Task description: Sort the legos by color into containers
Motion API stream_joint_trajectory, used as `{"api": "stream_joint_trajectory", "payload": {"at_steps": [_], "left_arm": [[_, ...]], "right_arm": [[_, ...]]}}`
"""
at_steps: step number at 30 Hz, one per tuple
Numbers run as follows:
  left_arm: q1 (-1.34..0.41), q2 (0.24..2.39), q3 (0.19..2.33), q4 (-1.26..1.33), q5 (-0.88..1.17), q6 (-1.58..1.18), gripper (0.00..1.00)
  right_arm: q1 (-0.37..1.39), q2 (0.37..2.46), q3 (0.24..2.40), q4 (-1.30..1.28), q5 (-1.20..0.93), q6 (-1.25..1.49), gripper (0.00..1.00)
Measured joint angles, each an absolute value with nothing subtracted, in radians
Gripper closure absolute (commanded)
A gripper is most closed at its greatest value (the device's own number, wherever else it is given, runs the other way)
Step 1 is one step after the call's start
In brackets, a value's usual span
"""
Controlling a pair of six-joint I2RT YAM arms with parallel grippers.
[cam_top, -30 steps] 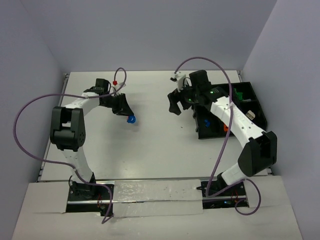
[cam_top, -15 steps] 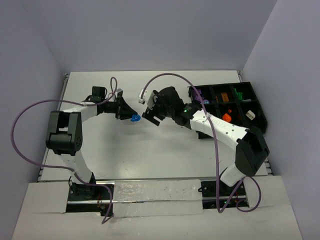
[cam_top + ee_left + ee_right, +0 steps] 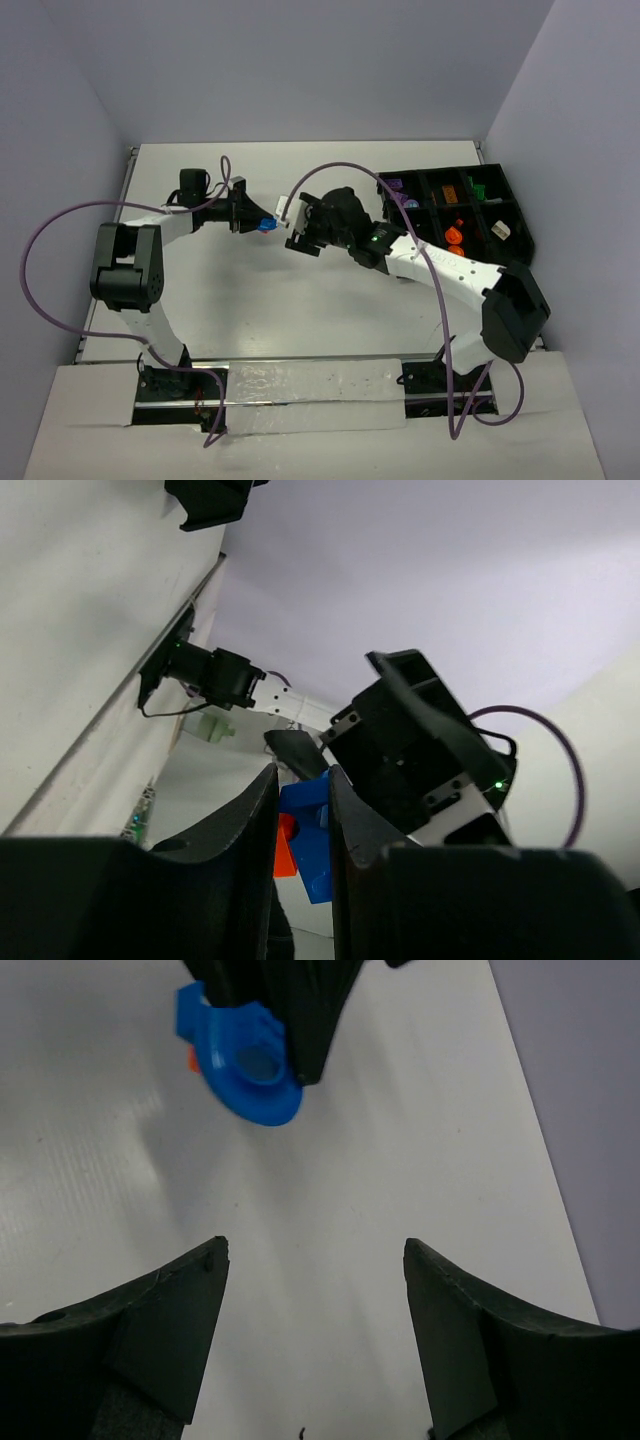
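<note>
Left pincer (image 3: 258, 222) is clenched on a small blue rounded plastic lego (image 3: 267, 224) over the white table (image 3: 300, 300). Right pincer (image 3: 297, 232) faces it just beside, fingers spread and empty. Black plastic compartment tray (image 3: 521, 222) lies well apart, at the table's right.

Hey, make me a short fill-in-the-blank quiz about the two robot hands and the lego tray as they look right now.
1. The left hand is shut on a ____ lego.
2. The right hand faces that lego with its jaws ____.
3. The black tray lies on the robot's ____ side of the table.
Missing words: blue, open, right.
</note>
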State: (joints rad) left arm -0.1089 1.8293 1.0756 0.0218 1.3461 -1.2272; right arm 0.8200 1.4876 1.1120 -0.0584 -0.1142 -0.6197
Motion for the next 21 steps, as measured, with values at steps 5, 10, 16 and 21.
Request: {"api": "stream_joint_trajectory", "payload": {"at_steps": [5,10,16,21], "left_arm": [[-0.110,1.810,1.038,0.055,1.350,-1.316,1.00],[-0.127,1.805,1.019,0.072,1.352,-1.377,1.00],[-0.153,1.764,0.990,0.098,1.353,-1.427,1.00],[-0.154,1.741,0.979,0.101,1.353,-1.447,1.00]], "right_arm": [[0.820,1.383,1.012,-0.035,-0.260,-0.679,0.35],[0.820,1.343,1.005,0.035,-0.391,-0.697,0.41],[0.822,1.359,1.006,0.086,-0.431,-0.711,0.45],[0.843,1.366,0.999,0.110,-0.410,-0.757,0.45]]}}
